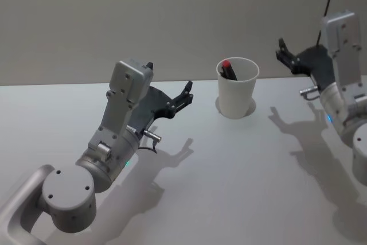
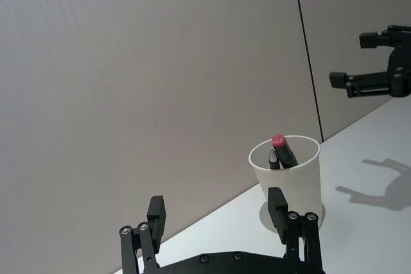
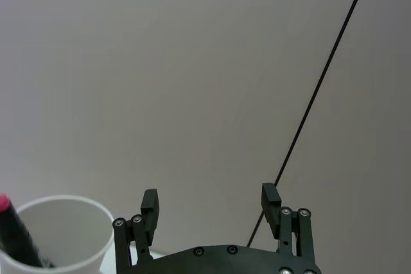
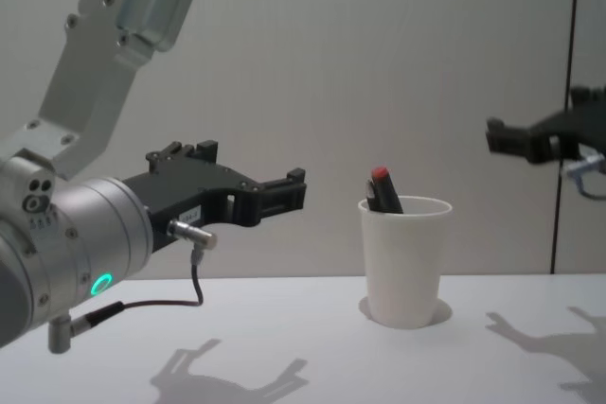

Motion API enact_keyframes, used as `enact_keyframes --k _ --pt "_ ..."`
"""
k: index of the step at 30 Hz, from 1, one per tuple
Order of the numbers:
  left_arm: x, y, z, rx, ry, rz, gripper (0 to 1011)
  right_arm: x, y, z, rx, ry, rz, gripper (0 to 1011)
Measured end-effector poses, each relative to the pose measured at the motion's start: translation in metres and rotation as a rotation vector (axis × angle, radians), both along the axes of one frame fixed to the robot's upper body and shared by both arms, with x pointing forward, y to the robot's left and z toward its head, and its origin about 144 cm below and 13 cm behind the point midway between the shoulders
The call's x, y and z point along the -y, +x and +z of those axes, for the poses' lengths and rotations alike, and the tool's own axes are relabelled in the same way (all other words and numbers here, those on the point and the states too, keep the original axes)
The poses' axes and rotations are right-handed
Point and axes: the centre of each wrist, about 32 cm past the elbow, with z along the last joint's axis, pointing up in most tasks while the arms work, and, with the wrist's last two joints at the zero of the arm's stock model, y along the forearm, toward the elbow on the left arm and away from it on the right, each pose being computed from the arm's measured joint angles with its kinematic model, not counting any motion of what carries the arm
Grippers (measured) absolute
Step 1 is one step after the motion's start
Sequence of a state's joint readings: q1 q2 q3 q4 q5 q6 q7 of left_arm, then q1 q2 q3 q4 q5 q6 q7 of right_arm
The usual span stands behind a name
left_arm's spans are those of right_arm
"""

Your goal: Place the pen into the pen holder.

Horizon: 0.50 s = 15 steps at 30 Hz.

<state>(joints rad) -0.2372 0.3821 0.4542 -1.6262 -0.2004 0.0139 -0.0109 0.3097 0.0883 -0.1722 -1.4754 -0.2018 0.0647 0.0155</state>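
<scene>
Pen [image 1: 229, 69] standing tilted inside the white paper cup [image 1: 237, 97], red cap poking above the rim, cup upright on the white table [image 1: 229, 170]. Left gripper [image 1: 170, 87] raised left of the cup, spread wide, empty. Right gripper [image 1: 288, 55] up at the right, spread wide, empty.

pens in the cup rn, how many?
2, both standing in the pen holder: a red-capped pen leaning on the rim, and a dark pen right beside it. Any lying lower inside would be hidden.
</scene>
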Motion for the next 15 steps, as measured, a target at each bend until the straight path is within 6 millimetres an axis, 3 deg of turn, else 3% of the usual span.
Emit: enact_keyframes --k 15 --pt "0.0 0.0 0.0 0.0 0.0 0.0 1000 0.009 -0.014 -0.008 -0.032 0.03 0.024 1002"
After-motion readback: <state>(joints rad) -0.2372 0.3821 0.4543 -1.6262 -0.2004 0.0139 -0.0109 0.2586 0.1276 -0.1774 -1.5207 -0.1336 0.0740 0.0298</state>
